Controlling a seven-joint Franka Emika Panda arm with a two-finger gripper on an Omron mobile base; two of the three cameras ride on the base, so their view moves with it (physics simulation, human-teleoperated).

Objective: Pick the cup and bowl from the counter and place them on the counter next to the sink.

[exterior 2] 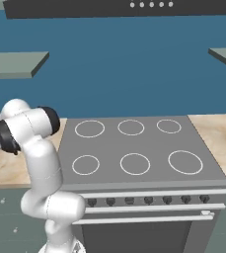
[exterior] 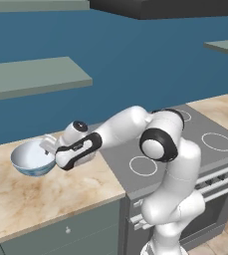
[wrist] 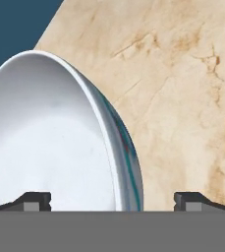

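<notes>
While the gripper stands wide open with nothing held, its two tips sit either side of the near rim of the bowl: one over the pale inside, the other outside over the marble. From the left base view the gripper is right at the bowl, reached out low to the arm's left, and the bowl rests on the tabletop to the left of the stove, near the back wall.

The step in hand looks like taking the bowl by its rim. To do that well, the tips should sink a little further so they bite below the lip rather than at its very edge, since the glossy, curved wall could slip out. Close squarely across the wall, not along it. Lift straight up before swinging, because a rim grip on a wide bowl will let it tilt; keep the wrist steady and the move slow.
</notes>
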